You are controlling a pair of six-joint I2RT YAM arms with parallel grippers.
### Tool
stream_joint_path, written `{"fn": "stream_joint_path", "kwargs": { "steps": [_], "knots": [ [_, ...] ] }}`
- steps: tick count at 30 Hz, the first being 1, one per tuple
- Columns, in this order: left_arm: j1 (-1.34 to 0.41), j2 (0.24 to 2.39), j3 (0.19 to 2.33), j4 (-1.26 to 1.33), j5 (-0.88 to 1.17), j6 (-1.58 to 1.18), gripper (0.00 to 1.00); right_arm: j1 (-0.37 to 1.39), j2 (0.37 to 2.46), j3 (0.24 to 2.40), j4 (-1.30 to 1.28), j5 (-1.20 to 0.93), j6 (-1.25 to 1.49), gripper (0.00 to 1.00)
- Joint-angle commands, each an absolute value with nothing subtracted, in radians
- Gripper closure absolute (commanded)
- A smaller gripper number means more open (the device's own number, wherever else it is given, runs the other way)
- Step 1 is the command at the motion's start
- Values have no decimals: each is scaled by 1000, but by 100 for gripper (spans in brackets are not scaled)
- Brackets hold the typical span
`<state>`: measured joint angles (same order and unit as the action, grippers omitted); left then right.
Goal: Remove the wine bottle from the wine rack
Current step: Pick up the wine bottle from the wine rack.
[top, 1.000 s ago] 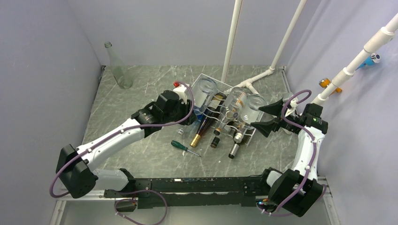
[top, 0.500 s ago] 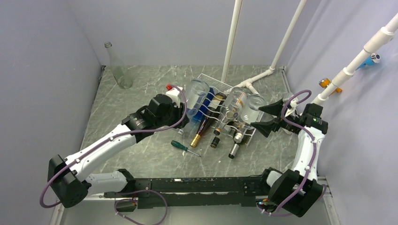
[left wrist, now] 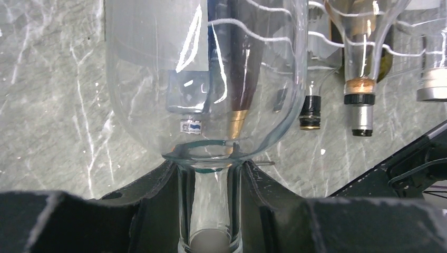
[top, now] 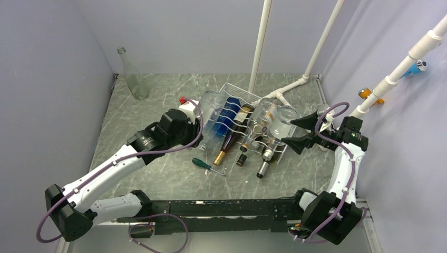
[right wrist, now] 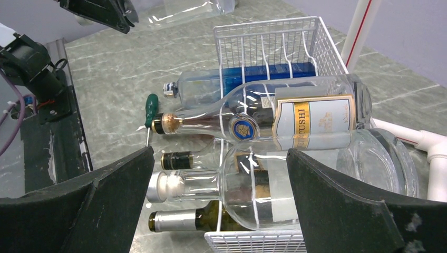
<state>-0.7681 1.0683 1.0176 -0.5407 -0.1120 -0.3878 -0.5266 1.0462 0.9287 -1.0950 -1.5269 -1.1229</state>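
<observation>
My left gripper (top: pixel 201 136) is shut on the neck of a clear empty wine bottle (top: pixel 211 112). The bottle hangs tilted at the left edge of the white wire wine rack (top: pixel 235 88). In the left wrist view the neck (left wrist: pixel 211 200) sits between my black fingers (left wrist: pixel 153 205), and the round body (left wrist: pixel 205 79) fills the frame. Whether the body still touches the rack I cannot tell. Several other bottles lie in the rack (right wrist: pixel 274 39). My right gripper (top: pixel 299 130) is open and empty at the rack's right side, its jaws wide apart (right wrist: pixel 219 205).
A green-handled screwdriver (top: pixel 203 164) lies in front of the rack. A dark bottle with a gold neck (top: pixel 223 151) sticks out of the rack toward me. A tall clear bottle (top: pixel 132 74) stands at the back left. White pipes (top: pixel 261 42) rise behind the rack.
My left arm has drawn back to the left with the clear bottle, pulling it away from the other bottles to the rack's left edge. The right arm has not moved.
</observation>
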Motion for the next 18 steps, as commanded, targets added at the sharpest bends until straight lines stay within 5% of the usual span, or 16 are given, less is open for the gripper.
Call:
{"fn": "stream_joint_path", "kwargs": {
  "steps": [1, 18],
  "knots": [
    [-767, 995, 1096, -366, -178, -336, 100, -520, 1037, 953, -1093, -1539, -1176, 0],
    [-759, 936, 1088, -473, -235, -335, 100, -376, 1073, 1024, -1090, -1441, -1167, 0]
  ]
}}
